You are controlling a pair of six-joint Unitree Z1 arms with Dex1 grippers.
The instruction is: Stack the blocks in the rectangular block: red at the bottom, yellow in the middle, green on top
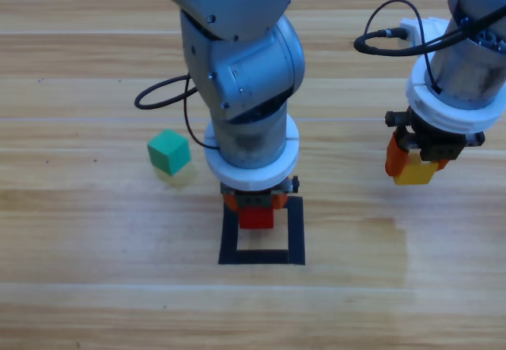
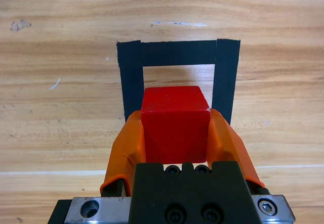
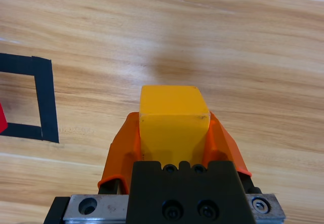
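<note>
Now, far left on the worktop (image 1: 79,287), the green cube (image 1: 169,152) sits alone on bare wood, turned a little askew, well apart from both arms and outside the tape square (image 1: 296,231); the left wrist view catches only a teal corner of it at the top left edge. Moving to the middle, the left arm comes down from the top edge and its left gripper (image 1: 256,205) is over the upper part of the tape square, jaws clamped on the red cube (image 1: 256,216). From the left wrist view the red cube (image 2: 175,124) fills the gap between the two orange jaws, one pressed to each side face, and the far side and both side strips of the black outline (image 2: 179,53) show just beyond it, with wood in the hollow centre. Whether the red cube touches the wood or hangs just above it, I can't tell. Over on the right, the right gripper (image 1: 417,163) hangs clear of the square, off to its right, jaws closed on the yellow cube (image 1: 416,172). The right wrist view has the yellow cube (image 3: 173,123) squeezed between the jaws, a corner of the tape (image 3: 44,98) off at the left edge and a sliver of red beside it.
</note>
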